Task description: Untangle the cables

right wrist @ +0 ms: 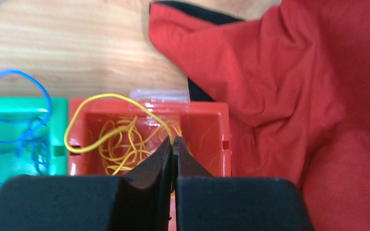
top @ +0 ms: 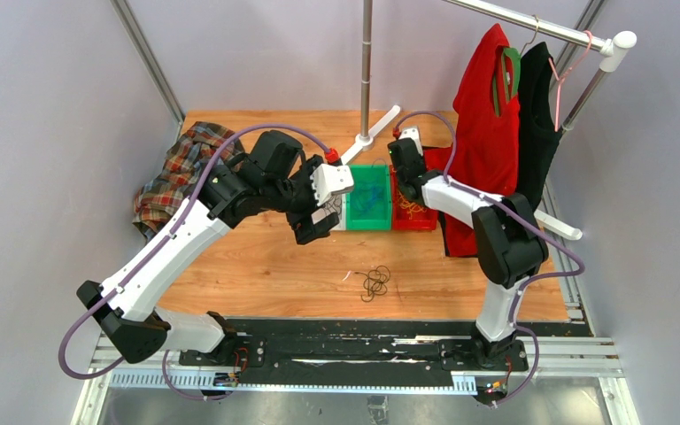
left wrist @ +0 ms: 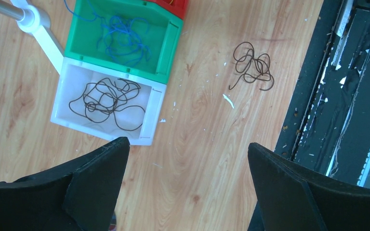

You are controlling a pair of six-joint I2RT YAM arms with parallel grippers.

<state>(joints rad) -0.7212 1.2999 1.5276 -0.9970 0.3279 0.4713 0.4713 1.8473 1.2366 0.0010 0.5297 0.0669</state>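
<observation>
Three small bins stand in a row: a white bin with a black cable, a green bin with a blue cable, a red bin with a yellow cable. A loose black cable lies on the table, also in the top view. My left gripper is open and empty above bare wood near the white bin. My right gripper is shut on a strand of the yellow cable over the red bin; a yellow loop arches over the rim.
A red garment and a black one hang from a rack at the right, touching the red bin. A plaid cloth lies at the back left. A metal pole with white foot stands behind the bins.
</observation>
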